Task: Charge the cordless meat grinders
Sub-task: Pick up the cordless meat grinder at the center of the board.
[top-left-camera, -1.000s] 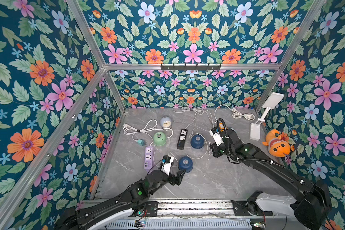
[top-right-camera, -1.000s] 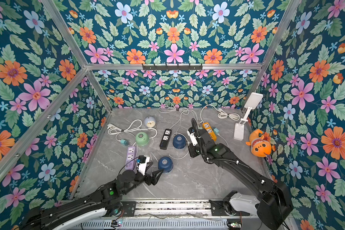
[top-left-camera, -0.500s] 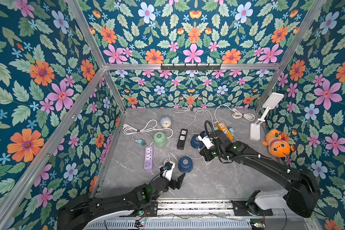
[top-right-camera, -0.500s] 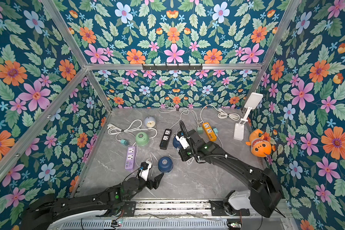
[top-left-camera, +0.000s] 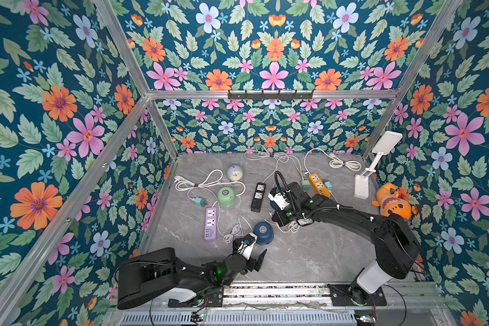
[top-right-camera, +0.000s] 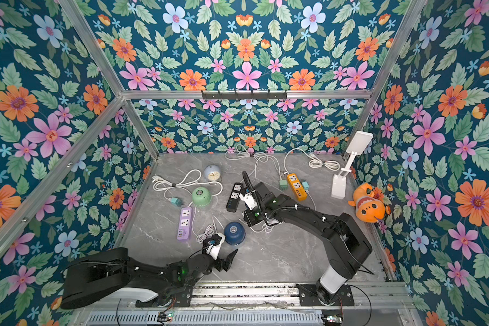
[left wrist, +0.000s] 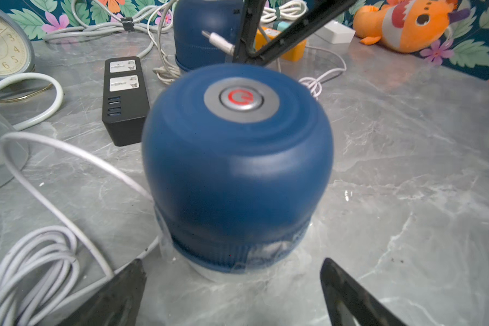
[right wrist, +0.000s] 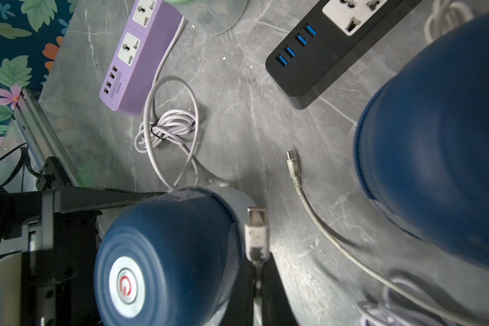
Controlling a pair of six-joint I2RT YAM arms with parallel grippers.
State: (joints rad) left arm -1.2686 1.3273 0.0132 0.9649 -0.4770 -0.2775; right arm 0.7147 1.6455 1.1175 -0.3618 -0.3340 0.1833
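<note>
Three cordless meat grinders stand on the grey table. The mint green one [top-left-camera: 226,196] is at the middle left. A navy one [top-left-camera: 263,232] [left wrist: 237,169] is near the front, with a white cable reaching its base. My left gripper [top-left-camera: 254,252] [left wrist: 235,285] is open just in front of it, touching nothing. The other navy grinder [left wrist: 203,34] [right wrist: 435,141] is mostly hidden under my right wrist in both top views. My right gripper [top-left-camera: 274,221] [right wrist: 256,271] is shut on a white USB plug [right wrist: 256,228] beside it.
A black power strip [top-left-camera: 258,193], a purple one [top-left-camera: 211,223] and an orange one [top-left-camera: 318,183] lie among white cables. A loose cable end [right wrist: 292,166] lies between the navy grinders. A pale blue clock [top-left-camera: 233,172], white lamp [top-left-camera: 362,186] and orange plush [top-left-camera: 393,200] stand further off.
My left arm has lowered its gripper just in front of the near navy grinder, its jaws staying open. My right arm has swung left from the orange strip with the plug.
</note>
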